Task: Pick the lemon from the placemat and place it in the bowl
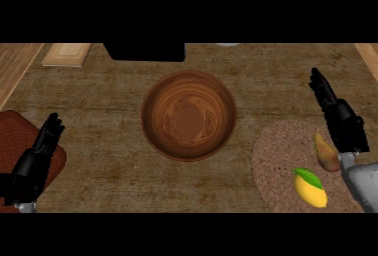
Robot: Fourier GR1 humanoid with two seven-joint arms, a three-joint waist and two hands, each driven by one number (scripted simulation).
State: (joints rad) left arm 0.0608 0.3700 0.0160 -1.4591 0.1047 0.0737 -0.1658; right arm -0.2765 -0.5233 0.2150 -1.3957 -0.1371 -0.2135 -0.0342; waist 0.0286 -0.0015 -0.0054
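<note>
A yellow lemon (311, 190) with a green leaf lies on a round brownish placemat (277, 155) at the lower right. A wooden bowl (189, 115) stands in the middle of the counter, with nothing in it. My right hand (336, 112) is above the placemat's far right side, fingers straight and pointing away, a little beyond the lemon and not touching it. My left hand (35, 155) rests open at the lower left, far from both.
A tan, pear-like fruit (325, 152) lies on the placemat just beside my right forearm. A dark red object (13, 132) sits under my left hand at the left edge. A black block (145, 51) and a pale board (66, 54) lie along the far edge.
</note>
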